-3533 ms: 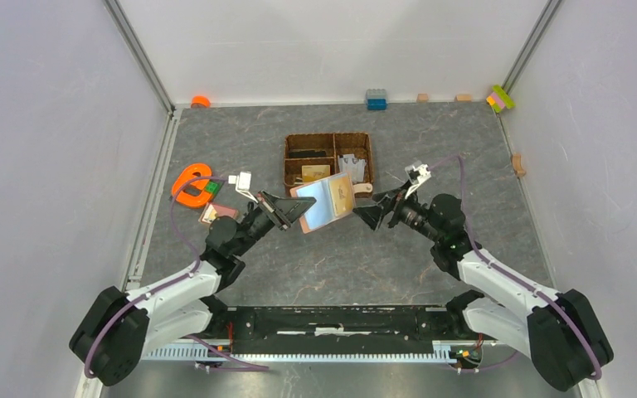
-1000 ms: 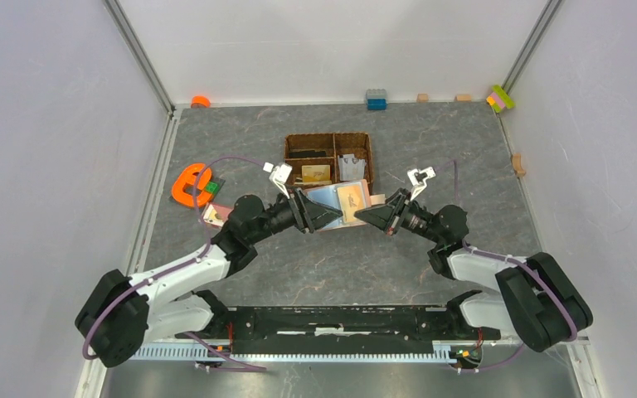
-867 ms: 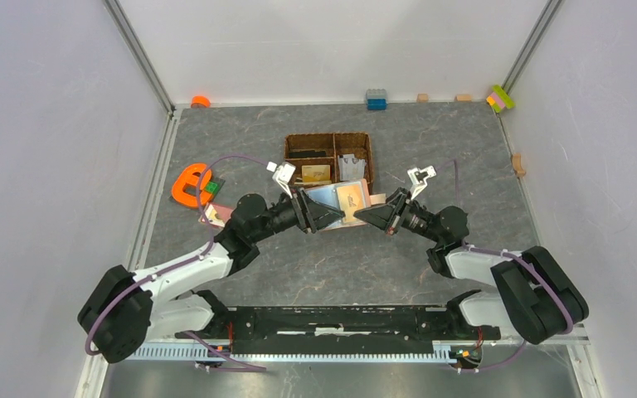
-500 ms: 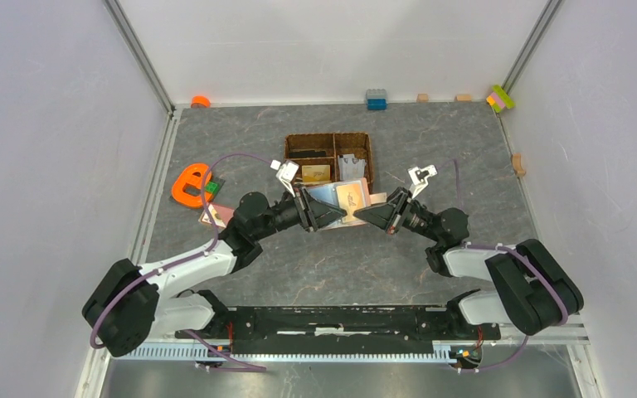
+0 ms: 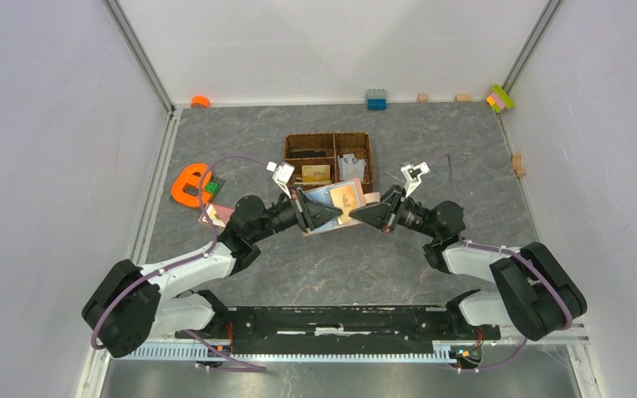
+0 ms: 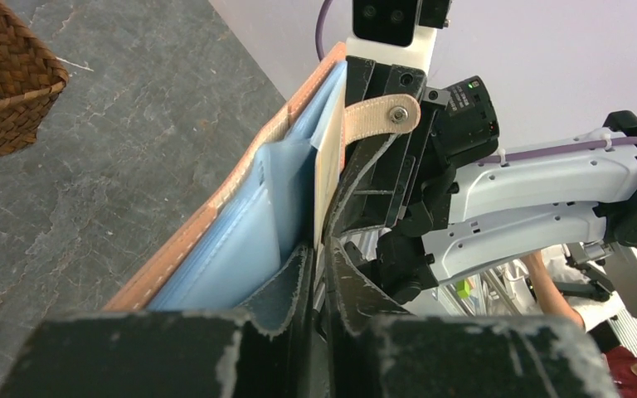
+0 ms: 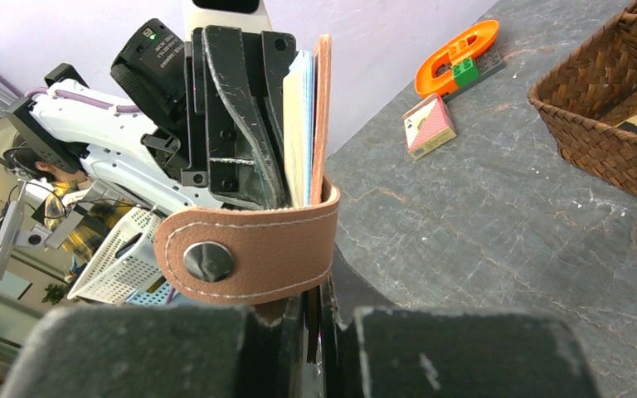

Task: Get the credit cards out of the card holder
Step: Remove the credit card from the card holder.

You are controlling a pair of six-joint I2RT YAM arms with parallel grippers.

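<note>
2 arms (image 5: 184, 278) with white links, black joints and purple cables (image 6: 564, 148)

Dark grey marbled tabletop (image 5: 299, 265), plain white walls (image 5: 332, 41) on three sides (metal corner posts (image 5: 137, 54)), even light

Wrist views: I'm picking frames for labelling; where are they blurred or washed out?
Left wrist: the left gripper, pinching the card holder, is out of focus; the card holder's snap tab is sharp. Right wrist: the right gripper is blurred too, the tab crisp, the room at far left washed out.
</note>
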